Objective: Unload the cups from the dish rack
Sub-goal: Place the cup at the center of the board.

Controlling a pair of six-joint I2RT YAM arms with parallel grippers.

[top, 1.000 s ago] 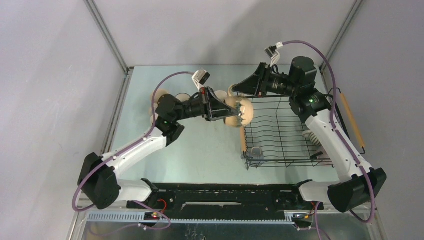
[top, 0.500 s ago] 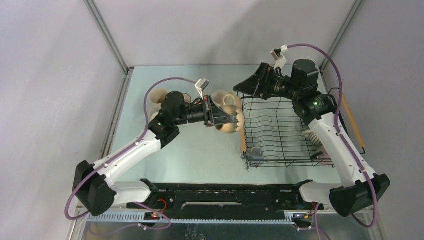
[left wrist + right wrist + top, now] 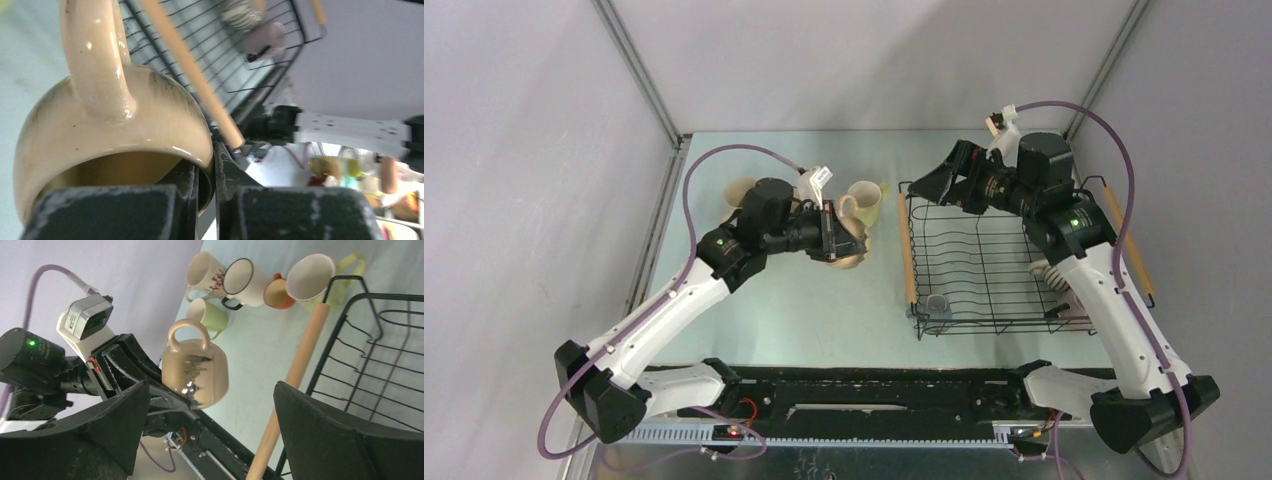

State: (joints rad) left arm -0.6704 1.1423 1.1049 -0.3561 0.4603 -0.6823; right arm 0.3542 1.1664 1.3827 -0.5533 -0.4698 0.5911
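Tan mug (image 3: 849, 252) has shifted left, away from the dish rack (image 3: 910, 262), now mid-frame; we see the left pincer (image 3: 839, 240) clamped on its rim. Right pincer (image 3: 936, 186), earlier narrow, now gapes wide, holding nothing, over the rack's upper-left corner.

A: Tan mug (image 3: 195, 372): glossy, dark speckled smear down one side.
B: Rack (image 3: 984, 250): black wire. Handles (image 3: 909, 262): pale wood.
A: Table (image 3: 824, 300): pale blue-green. Cable (image 3: 52, 272): purple.
B: Floral mug (image 3: 205, 271): cream, red sprigs. Ribbed mug (image 3: 252, 290): cream, dark rim.
A: Orange cup (image 3: 280, 292): orange-red. Yellow mug (image 3: 320, 287): pale, white inside. Green mug (image 3: 212, 317): light, plain.
B: Pink mug (image 3: 264, 39): mauve. Grey cup (image 3: 937, 303): dull.
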